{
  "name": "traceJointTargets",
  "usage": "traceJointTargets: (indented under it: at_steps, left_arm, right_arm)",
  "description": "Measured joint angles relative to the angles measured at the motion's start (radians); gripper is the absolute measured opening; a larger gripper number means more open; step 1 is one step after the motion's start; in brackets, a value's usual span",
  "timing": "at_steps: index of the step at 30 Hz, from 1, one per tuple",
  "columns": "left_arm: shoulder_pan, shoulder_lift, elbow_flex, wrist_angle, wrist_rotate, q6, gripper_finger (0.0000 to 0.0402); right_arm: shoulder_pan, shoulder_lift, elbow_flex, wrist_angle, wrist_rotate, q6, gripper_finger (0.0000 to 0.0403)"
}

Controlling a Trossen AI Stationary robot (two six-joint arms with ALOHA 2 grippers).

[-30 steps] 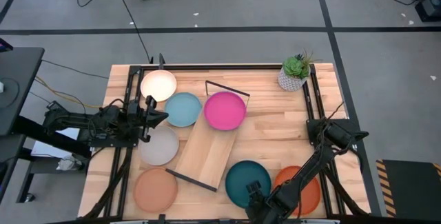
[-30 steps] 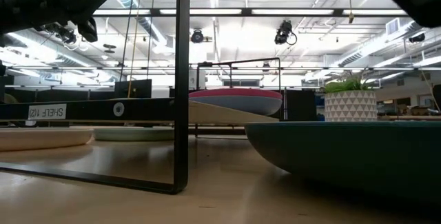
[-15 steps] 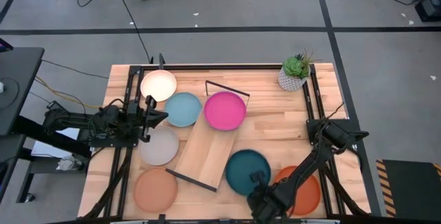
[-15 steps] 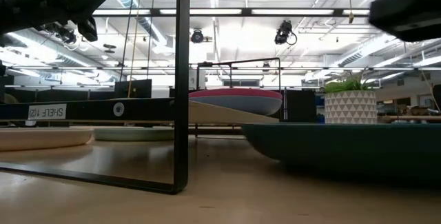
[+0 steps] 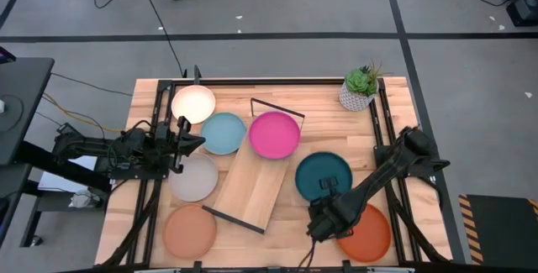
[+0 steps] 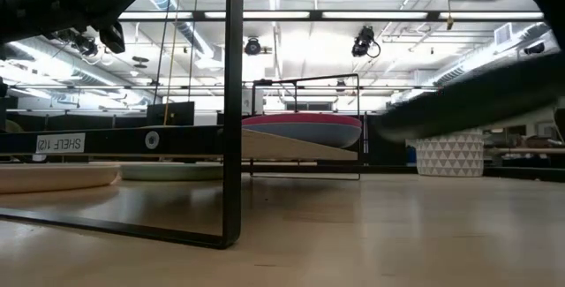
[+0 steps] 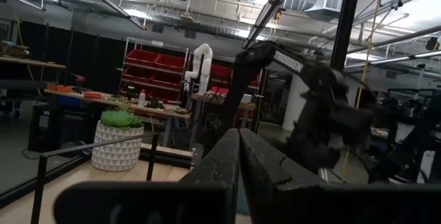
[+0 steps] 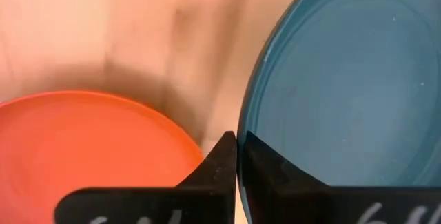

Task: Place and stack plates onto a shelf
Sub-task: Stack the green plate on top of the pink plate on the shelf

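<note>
The teal plate (image 5: 324,175) has moved since a second ago: it then lay at the table's near edge beside the orange plate (image 5: 366,232), and it is now carried farther in, off the table, to the right of the shelf (image 5: 252,182); in the low view it has risen from a dark mass on the tabletop to a tilted dark shape (image 6: 468,101) in the air. The right gripper (image 5: 322,212) has come up with it from the near edge, its jaws pinched narrow on the plate's near rim; in the right wrist view the rim (image 8: 317,86) sits right at the nearly closed fingertips (image 8: 222,156), with the orange plate below and beside it. The left gripper (image 5: 192,141) has not shifted, hovering between the light blue plate (image 5: 223,133) and the grey plate (image 5: 194,176), its jaws pressed together on nothing. Farther in, the pink plate (image 5: 274,134) rests on the shelf's far end.
</note>
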Motion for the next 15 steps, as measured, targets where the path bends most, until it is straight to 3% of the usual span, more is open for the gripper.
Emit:
traceJointTargets:
  at_steps: [6, 15]
  left_arm:
    - [0.0, 0.0, 0.0, 0.0, 0.0, -0.002, 0.002]
    - [0.0, 0.0, 0.0, -0.001, 0.0, -0.087, 0.002]
  right_arm:
    - [-0.058, -0.074, 0.042, -0.06, 0.117, 0.009, 0.0021]
    - [-0.239, -0.071, 0.058, 0.082, 0.171, -0.347, 0.0018]
